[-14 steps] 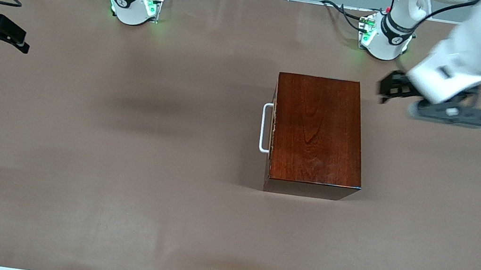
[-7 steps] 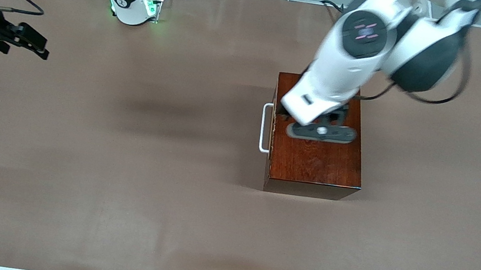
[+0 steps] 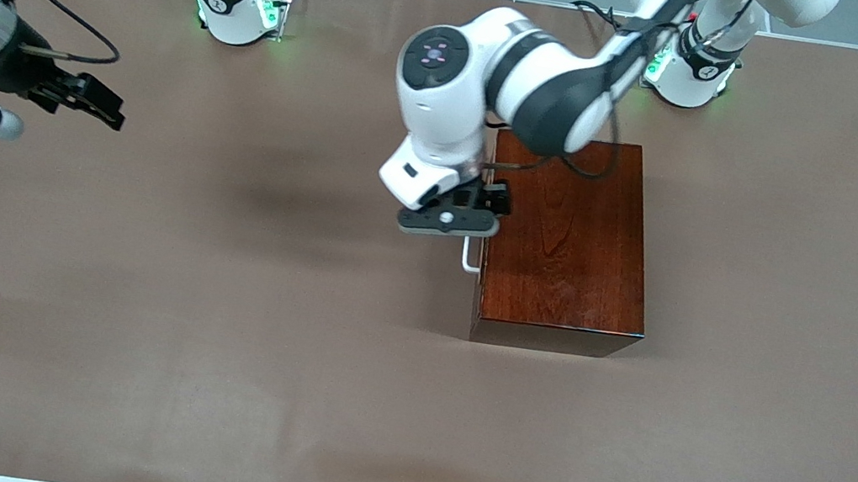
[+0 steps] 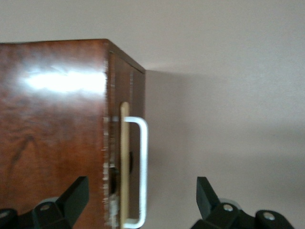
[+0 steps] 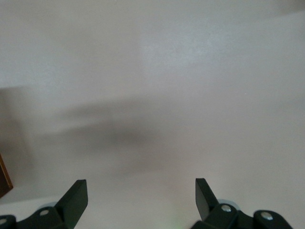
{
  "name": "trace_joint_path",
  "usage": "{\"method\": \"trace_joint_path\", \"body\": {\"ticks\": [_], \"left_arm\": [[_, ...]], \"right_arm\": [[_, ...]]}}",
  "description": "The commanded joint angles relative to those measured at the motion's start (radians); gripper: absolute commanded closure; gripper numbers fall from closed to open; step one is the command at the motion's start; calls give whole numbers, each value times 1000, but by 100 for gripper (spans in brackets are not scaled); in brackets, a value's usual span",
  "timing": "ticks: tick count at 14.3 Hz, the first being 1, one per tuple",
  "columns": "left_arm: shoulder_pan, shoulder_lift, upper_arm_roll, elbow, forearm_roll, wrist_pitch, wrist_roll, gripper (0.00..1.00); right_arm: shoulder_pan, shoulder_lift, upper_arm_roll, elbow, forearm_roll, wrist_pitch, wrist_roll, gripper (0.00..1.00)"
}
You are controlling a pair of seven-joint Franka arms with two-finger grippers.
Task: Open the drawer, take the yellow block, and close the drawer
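One drawer [image 3: 488, 224] sits shut in the wooden box [image 3: 566, 236], so the yellow block is not visible. The left gripper [image 3: 476, 212], fingers spread, has swung from the box's top to over the white handle [image 4: 139, 169]; the pull seems next. The right gripper [image 3: 88, 101] waits spread, well apart from the box.

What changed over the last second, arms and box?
The left gripper swung from beside the wooden box, at the left arm's end of the table, across its top to over the white handle; its fingers stand open astride the handle, nothing gripped. The right gripper, open and empty, crept inward from the right arm's end of the table. The box hasn't moved and the drawer is still shut.
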Motion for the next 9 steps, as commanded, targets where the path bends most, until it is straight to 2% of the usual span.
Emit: {"method": "trace_joint_path", "body": {"ticks": [1, 9], "left_arm": [[-14, 45, 22, 45, 19, 13, -12, 0], [-77, 136, 36, 34, 33, 7, -14, 0]], "right_arm": [[27, 15, -5, 3, 20, 24, 94, 0], [133, 67, -5, 4, 20, 68, 471, 0]]}}
